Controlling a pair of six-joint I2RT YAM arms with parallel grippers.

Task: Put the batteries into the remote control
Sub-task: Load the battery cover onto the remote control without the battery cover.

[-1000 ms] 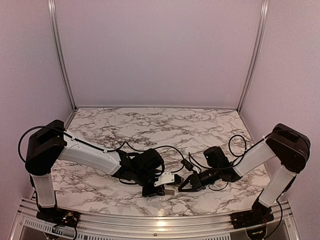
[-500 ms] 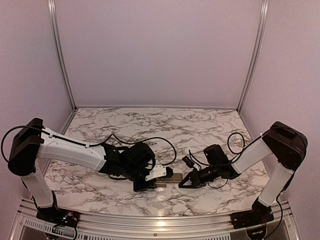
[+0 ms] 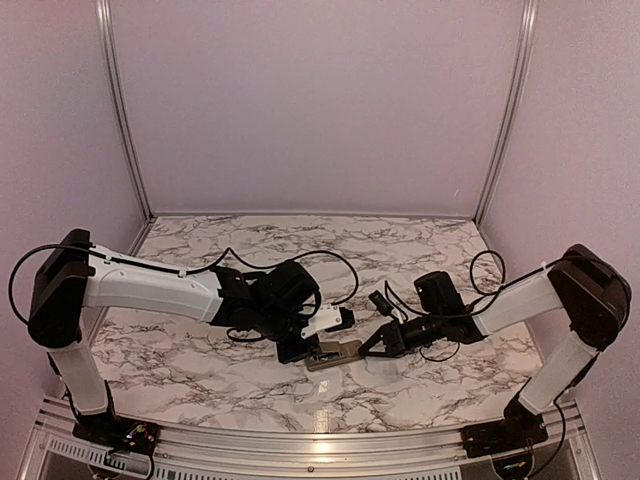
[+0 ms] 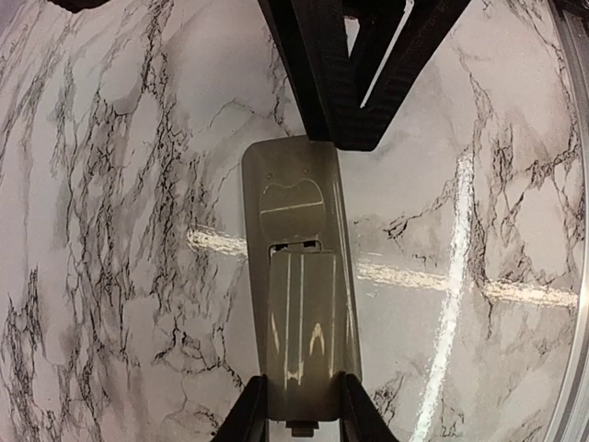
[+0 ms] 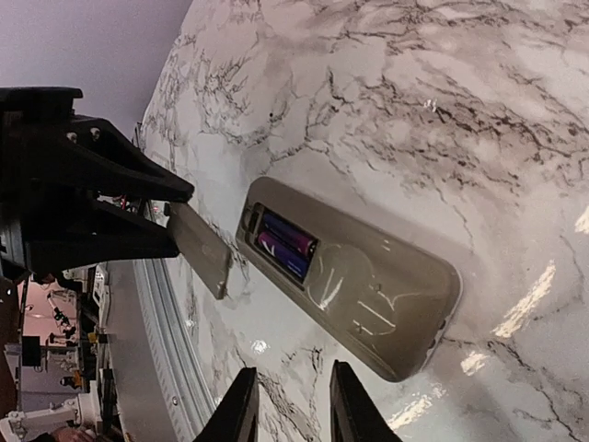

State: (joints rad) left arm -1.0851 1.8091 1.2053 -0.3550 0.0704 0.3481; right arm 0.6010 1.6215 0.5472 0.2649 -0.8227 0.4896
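Remote control point(image 5: 368, 285) back-up | axis left-right, recess end toward left fingers point(image 4: 250, 416) pinching cover point(image 4: 308, 331) | right fingers point(image 5: 237, 410) spread

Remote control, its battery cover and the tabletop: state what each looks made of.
Remote control and battery cover: likely tan-grey moulded plastic, satin, with soft highlights and pressed contours. Tabletop: glossy, marble-veined, with sharp light streaks; stone or printed laminate, cannot tell.

Glossy marble-look table point(image 3: 330, 245); smooth, faintly shiny tan-grey plastic remote control point(image 5: 368, 285); satin metal edge rail point(image 3: 250, 437).
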